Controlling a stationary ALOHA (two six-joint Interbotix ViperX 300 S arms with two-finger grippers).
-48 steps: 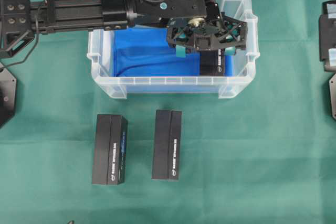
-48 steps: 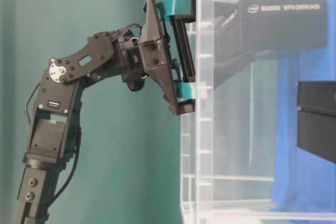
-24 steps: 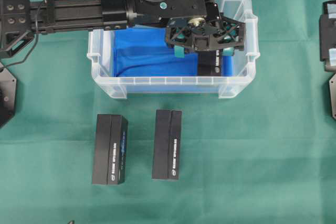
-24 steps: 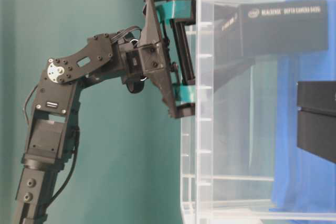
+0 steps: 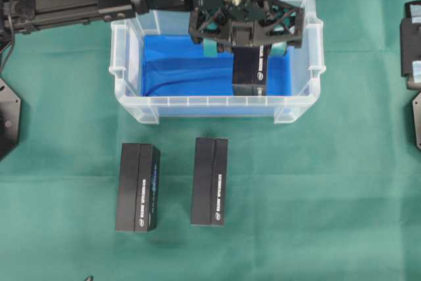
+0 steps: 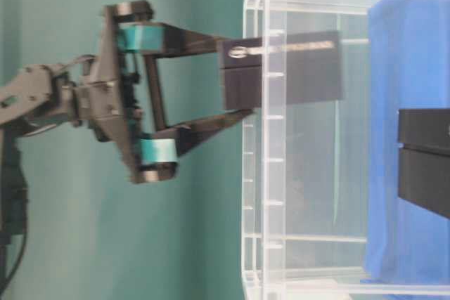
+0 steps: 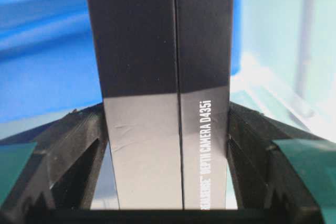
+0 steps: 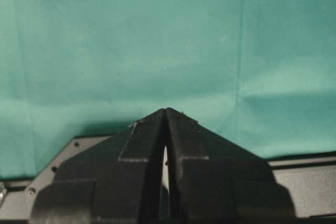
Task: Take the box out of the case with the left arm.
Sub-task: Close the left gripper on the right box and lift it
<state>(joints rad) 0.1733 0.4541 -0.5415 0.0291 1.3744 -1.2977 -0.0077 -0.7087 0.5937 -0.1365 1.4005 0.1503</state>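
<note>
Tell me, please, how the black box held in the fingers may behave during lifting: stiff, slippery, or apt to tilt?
The box probably stays stiff: its flat sides show no denting between the fingers. Its smooth, slightly glossy surface might slip. Held near one end, the long box could tilt, though here it looks straight.

One camera looks straight down on the bench (image 5: 329, 195). Another, table-level and rotated sideways, sits close against the case (image 6: 271, 173). Both share it. Wrist cameras look along their fingers.

The case (image 5: 131, 106) sits behind two boxes (image 5: 137, 187) (image 5: 209, 181) lying side by side; a third box (image 5: 250, 70) hangs over its right half.
</note>
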